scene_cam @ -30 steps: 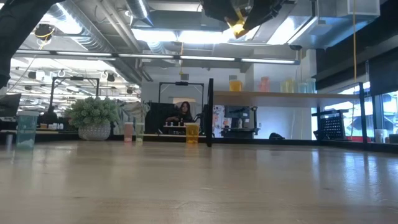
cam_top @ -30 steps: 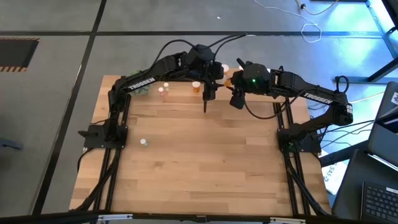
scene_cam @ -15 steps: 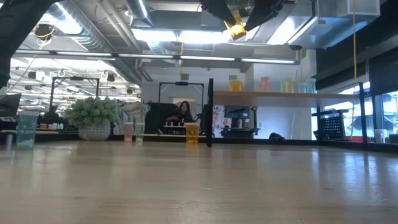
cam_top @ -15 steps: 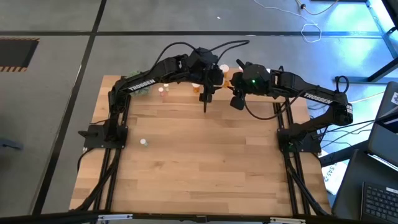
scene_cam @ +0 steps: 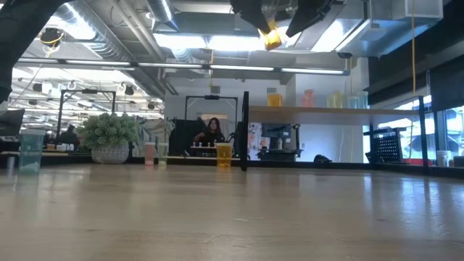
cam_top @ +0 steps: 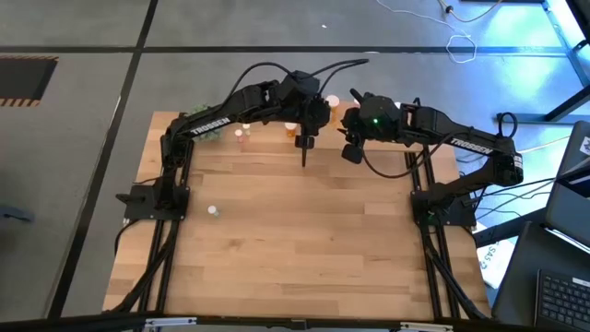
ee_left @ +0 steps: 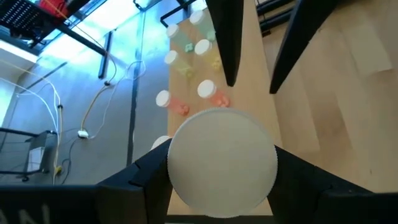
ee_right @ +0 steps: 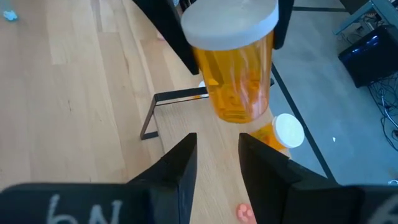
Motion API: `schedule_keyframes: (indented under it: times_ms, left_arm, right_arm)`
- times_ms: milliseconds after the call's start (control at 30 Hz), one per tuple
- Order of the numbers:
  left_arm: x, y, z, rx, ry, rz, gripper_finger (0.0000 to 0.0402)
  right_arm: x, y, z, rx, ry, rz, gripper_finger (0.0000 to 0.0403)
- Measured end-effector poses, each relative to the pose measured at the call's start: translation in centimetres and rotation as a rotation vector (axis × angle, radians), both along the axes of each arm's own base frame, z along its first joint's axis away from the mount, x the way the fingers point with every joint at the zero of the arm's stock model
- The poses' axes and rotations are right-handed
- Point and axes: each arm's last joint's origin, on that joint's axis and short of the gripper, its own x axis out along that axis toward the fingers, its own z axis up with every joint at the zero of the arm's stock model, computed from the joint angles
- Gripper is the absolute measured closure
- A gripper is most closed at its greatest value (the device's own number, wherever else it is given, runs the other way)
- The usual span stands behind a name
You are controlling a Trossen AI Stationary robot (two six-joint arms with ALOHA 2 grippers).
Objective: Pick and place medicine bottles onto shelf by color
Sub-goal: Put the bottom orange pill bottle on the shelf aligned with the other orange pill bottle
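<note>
Toward the table's [cam_top: 295, 240] left side one small pale bottle [cam_top: 213, 210] is standing alone. Along the far edge a green plant ball [cam_top: 210, 134] is sitting, with one pink and one pale yellow-green bottle just beside it and a second orange bottle [cam_top: 291, 129] standing further right. Above that edge, near the middle, the left gripper [ee_left: 222, 168] is hanging high over the table. Its fingers are clamping the held orange bottle [ee_right: 235, 68] from both sides, and the bottle's white cap is facing the wrist camera. The right gripper [ee_right: 217, 143] is hovering just beside it on the right, pointing at the bottle's lower end. Its jaws are standing apart with nothing between them – the bottle is lying just past the fingertips, and whether they are touching it I cannot tell. On the right, behind both grippers, the shelf [scene_cam: 326, 110] is standing at the table's far edge. Its board is carrying a row of bottles – orange [scene_cam: 274, 98], pink [scene_cam: 308, 98], then yellowish [scene_cam: 335, 99] ones toward the right end. In the room behind the table, a person [scene_cam: 212, 130] is sitting in the background.
</note>
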Motion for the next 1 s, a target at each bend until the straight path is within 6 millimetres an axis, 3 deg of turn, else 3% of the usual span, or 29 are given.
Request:
schedule_keyframes:
  times_ms: [1000]
  left_arm:
    - [-0.12, -0.08, -0.24, 0.022, 0.040, 0.007, 0.0197]
  right_arm:
    - [0.00, 0.00, 0.00, 0.001, -0.001, -0.001, 0.0283]
